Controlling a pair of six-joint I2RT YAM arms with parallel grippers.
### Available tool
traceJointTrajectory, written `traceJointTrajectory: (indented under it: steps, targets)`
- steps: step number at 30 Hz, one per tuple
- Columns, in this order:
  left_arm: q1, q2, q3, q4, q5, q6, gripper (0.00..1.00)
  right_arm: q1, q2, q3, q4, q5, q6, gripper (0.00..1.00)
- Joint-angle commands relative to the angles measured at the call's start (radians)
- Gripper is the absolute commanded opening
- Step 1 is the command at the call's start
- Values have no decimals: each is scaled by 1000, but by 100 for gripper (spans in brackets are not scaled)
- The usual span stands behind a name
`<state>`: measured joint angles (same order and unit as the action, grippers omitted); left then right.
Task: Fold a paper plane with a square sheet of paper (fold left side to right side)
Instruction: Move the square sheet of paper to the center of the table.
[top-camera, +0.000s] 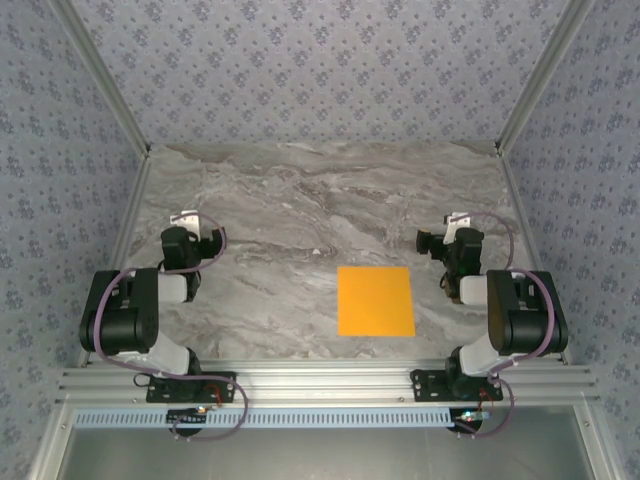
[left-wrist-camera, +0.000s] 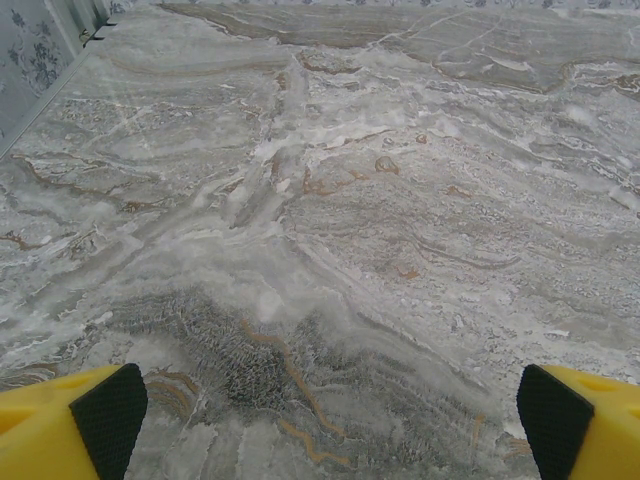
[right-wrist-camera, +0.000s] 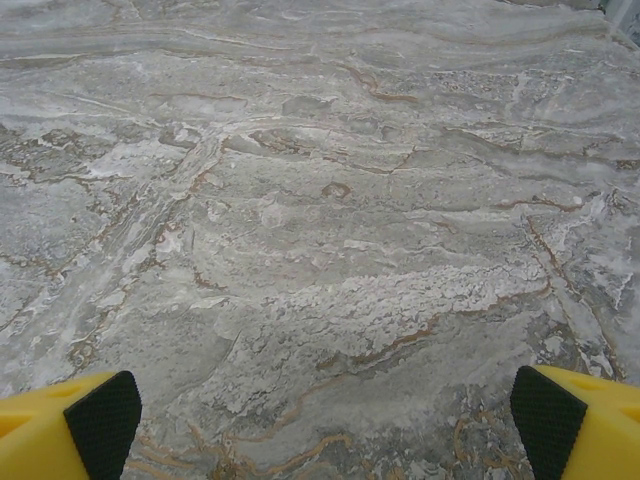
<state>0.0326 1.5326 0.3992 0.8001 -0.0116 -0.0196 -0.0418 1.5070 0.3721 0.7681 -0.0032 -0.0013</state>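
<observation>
One square sheet of paper (top-camera: 376, 301) lies flat, uncreased, orange-yellow on your tabletop (top-camera: 300, 190); left gripper (left-wrist-camera: 328, 415) and right gripper (right-wrist-camera: 325, 418) both gape, empty.

No text, label, number or sign can be read on the square sheet of paper (top-camera: 376, 301) or table (top-camera: 300, 190).

Open tabletop (top-camera: 300, 200) lies all around the flat square sheet of paper (top-camera: 376, 300).
</observation>
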Motion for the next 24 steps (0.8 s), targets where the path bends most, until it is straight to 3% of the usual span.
traceJointTrajectory:
  steps: [1, 5, 7, 13, 18, 24]
  targets:
    - [2, -115, -13, -42, -11, -19, 98, -7, -138, 42, -138, 35, 15, 100]
    - [-41, -356, 60, -390, 2, -103, 98, 13, -376, 105, -466, 28, 83, 100]
    - [-133, -453, 111, -542, 3, -144, 98, 49, -487, 118, -594, 41, 132, 100]
    - [-451, -619, 167, -672, -91, -175, 98, 167, -737, 143, -877, 89, 217, 100]
    - [-655, -519, 219, -728, -47, -229, 98, 242, -846, 175, -1060, 140, 273, 100]
    - [-931, -177, 389, -733, -60, -281, 98, 314, -853, 263, -1229, 239, 287, 100]
